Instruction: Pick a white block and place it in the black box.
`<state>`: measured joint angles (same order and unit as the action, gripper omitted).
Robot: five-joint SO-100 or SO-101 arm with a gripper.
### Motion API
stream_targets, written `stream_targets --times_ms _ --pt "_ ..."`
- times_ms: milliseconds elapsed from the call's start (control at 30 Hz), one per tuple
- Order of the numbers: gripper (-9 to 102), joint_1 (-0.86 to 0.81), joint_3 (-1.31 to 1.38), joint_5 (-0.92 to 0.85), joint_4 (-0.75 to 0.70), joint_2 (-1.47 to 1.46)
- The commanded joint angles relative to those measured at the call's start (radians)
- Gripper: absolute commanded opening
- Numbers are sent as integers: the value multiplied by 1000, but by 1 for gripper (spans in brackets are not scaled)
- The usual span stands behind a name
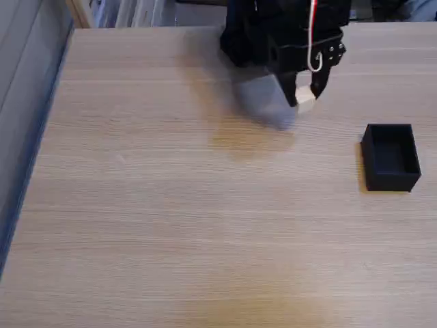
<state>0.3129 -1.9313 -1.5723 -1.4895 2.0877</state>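
In the fixed view the black arm reaches down from the top edge. Its gripper (304,96) is shut on the white block (305,100), a tiny cube pinched between the two black fingertips and held a little above the wooden table, with a grey shadow to its left. The black box (390,156), square and lidless, stands on the table to the right of the gripper and lower in the picture, well apart from it. Its inside looks empty.
The light wooden table (171,225) stretches wide to the left and toward the front. Its left edge (42,130) drops off to a grey floor. Clutter lines the far edge behind the arm.
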Motion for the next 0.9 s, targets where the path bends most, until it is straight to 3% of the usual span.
stream_targets --times_ms 0,300,867 --pt "0 117 146 91 -57 -89" --pt "0 253 459 285 -51 -426" --pt "3 318 861 425 -58 -746"
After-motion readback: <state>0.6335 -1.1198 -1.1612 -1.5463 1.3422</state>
